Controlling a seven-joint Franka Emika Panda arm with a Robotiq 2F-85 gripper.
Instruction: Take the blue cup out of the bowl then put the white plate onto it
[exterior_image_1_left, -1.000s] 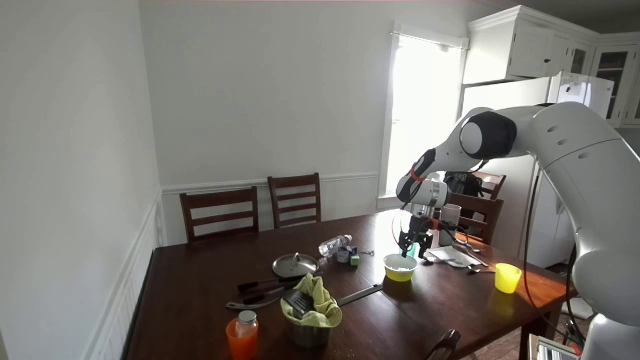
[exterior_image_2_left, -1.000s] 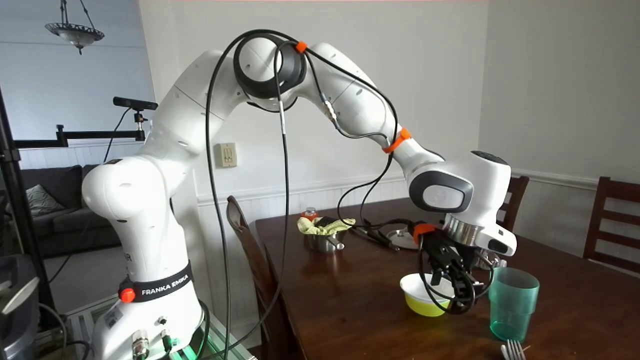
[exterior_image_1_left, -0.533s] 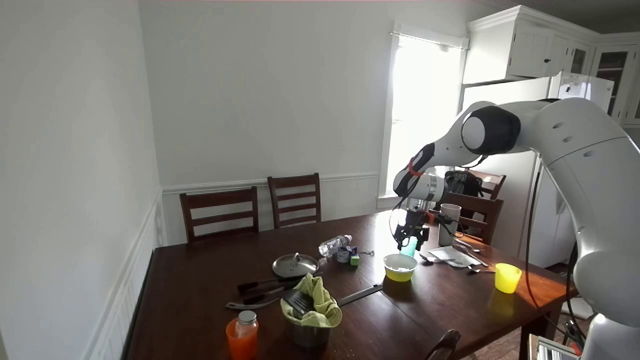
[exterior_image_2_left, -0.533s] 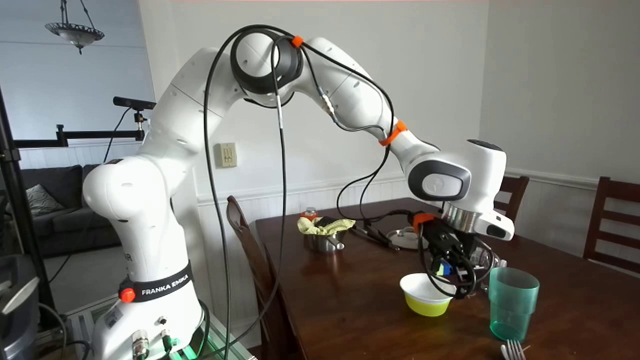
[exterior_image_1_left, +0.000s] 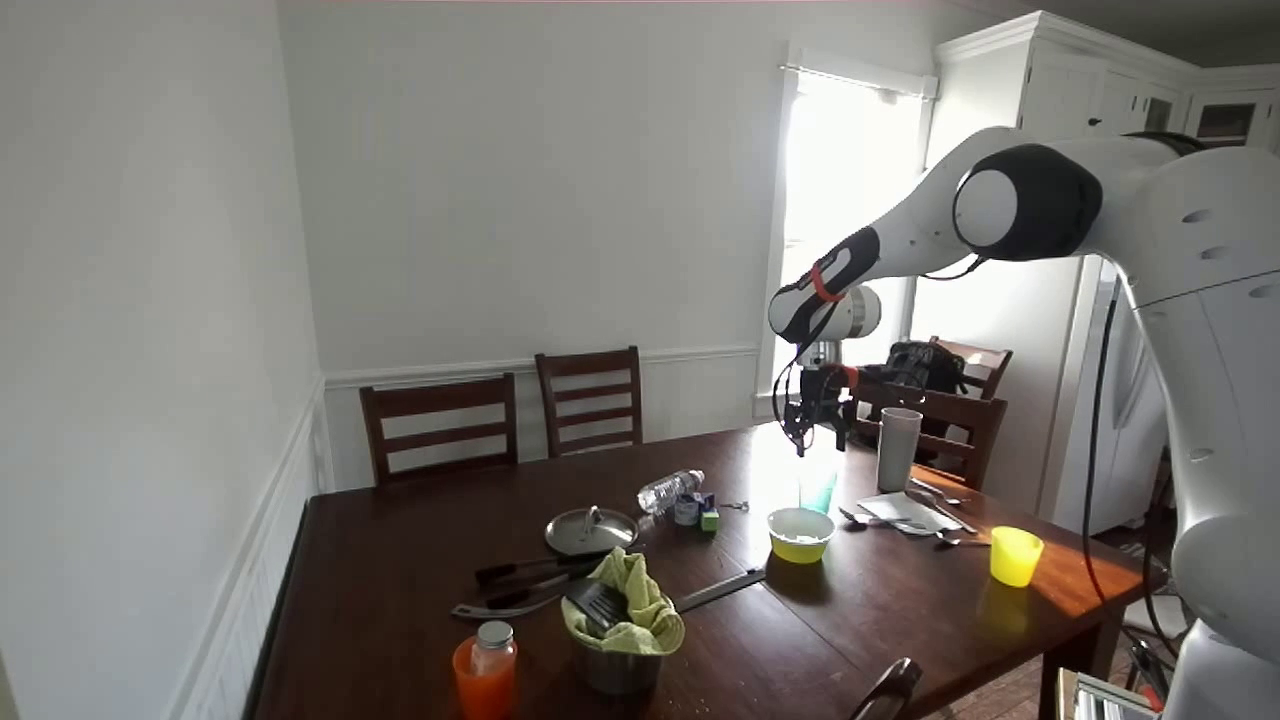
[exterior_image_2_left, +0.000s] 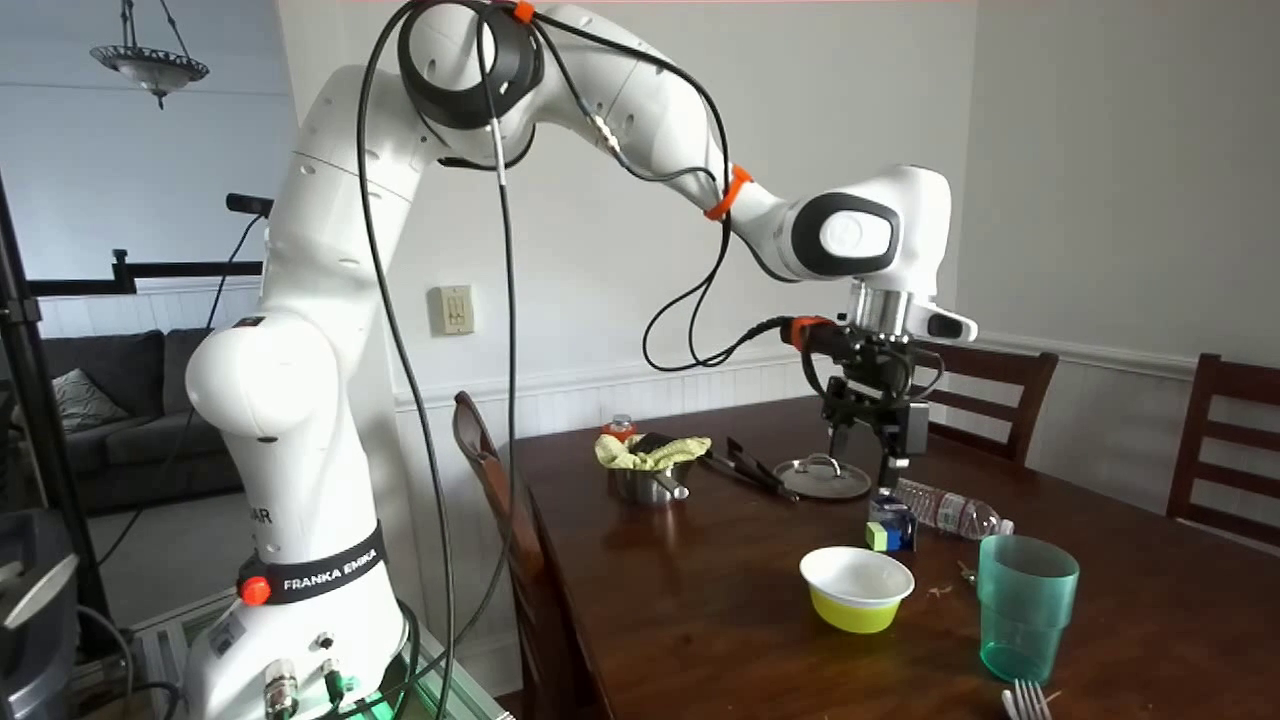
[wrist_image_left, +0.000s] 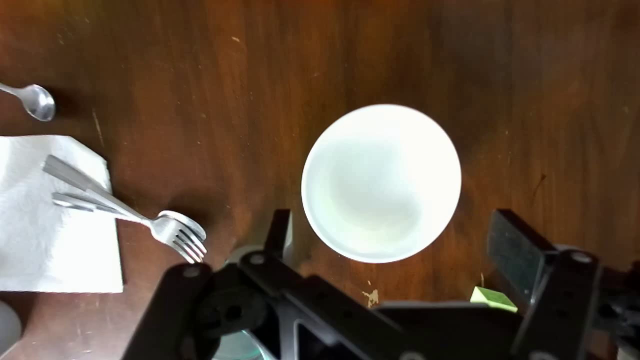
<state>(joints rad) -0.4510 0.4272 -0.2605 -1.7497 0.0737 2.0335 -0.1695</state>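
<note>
The white plate, a small round dish, rests in the top of the lime-green bowl, and both stand upright on the table. From above, in the wrist view, the plate covers the bowl. Beside the bowl, a teal see-through cup, the only bluish cup in view, stands upright on the table. My gripper hangs well above the table near the bowl. Its fingers are wide apart with nothing held, and they touch neither the plate nor the cup.
Near the bowl lie a small green-and-blue box and a plastic bottle. Forks and a spoon lie around a white napkin. A tall grey tumbler, a yellow cup and a pot with a cloth also stand here.
My gripper has risen from just by the white plate's rim to high above it, its jaws ending wide apart. Plate, bowl and teal cup have stayed in place.
</note>
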